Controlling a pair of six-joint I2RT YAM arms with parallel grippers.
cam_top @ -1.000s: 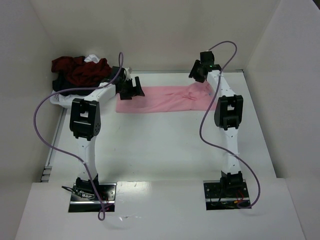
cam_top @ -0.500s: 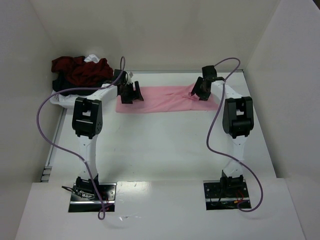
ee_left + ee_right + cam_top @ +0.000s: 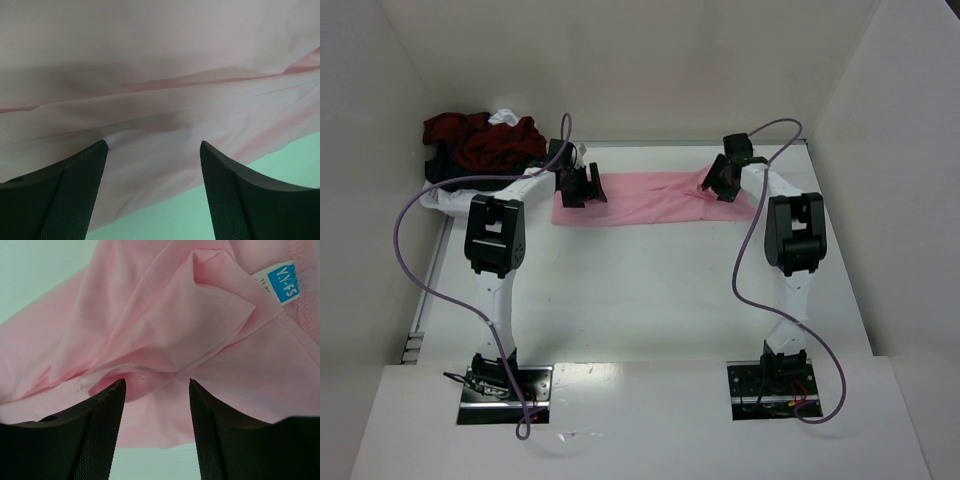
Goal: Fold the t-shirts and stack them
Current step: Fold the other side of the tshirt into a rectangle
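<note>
Status: early stage. One pink shirt [image 3: 650, 198] lies on the worktop [image 3: 640, 300] as a long flat band running from the left fingers [image 3: 75, 195] to the right fingers [image 3: 90, 430]; it appears folded once lengthwise, not yet into a compact packet.

Left fingers: spread wide, holding nothing, the shirt's near edge under the tips and a fold ridge just beyond.

Right fingers: spread wide, empty, a raised pucker of cloth between the tips – the neck label [image 3: 281, 284] beyond them to the right.

Outstanding: a heap of dark red, black and white shirts [image 3: 480, 142] beyond the left fingers, unfolded. No stack begun.
</note>
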